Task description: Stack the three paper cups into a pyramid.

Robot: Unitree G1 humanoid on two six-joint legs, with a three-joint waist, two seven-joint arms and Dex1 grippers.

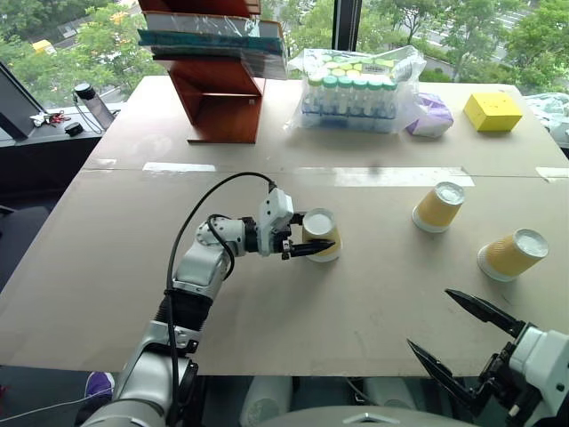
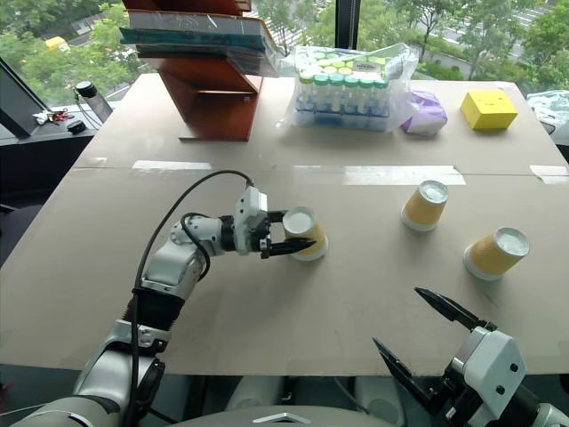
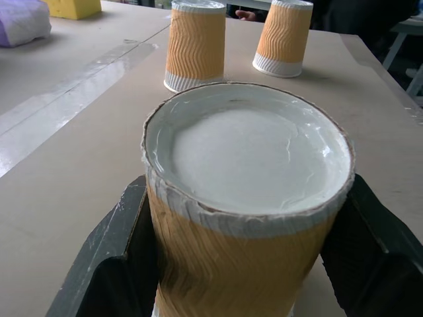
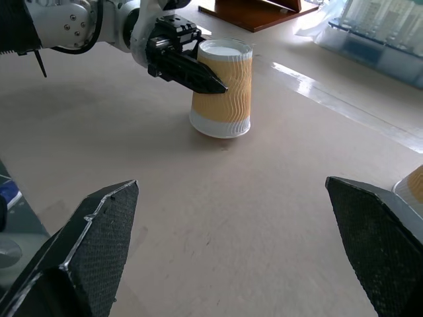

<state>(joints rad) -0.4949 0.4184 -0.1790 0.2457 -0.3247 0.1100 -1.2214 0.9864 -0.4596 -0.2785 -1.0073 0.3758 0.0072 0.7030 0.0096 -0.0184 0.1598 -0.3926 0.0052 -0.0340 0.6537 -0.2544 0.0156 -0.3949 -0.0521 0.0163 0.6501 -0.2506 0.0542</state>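
Brown board covers the table [image 1: 116,267], which carries everything here. At its far edge stand a red-brown wooden stand [image 1: 222,98], a clear bag of green-capped tubes [image 1: 356,89], a purple-and-white bag [image 1: 431,116] and a yellow box [image 1: 492,110]; none of these belongs to the work.

Three paper cups are in play, all upside down with the white base uppermost. Two sit on the right half of the table, close together but apart: the middle cup [image 1: 439,206] and the right-hand cup [image 1: 514,253]. The third cup [image 1: 321,234] stands well to their left, rim on the board.

Left gripper [image 1: 304,246]: closed on the third cup, one black finger on each side of the ribbed wall, seen plainly in the left wrist view. Right gripper [image 1: 467,342]: jaws wide apart, holding nothing, hovering near the table's front edge short of the right-hand cup.

Assessment: the work is at the first carry; no pyramid exists yet. The two loose cups are not touching, so the base is probably unfinished. The next move likely calls for letting go of the held cup about where it is and taking the right-hand cup with the right gripper without squeezing its wall out of shape, and drawing the base cups side by side.
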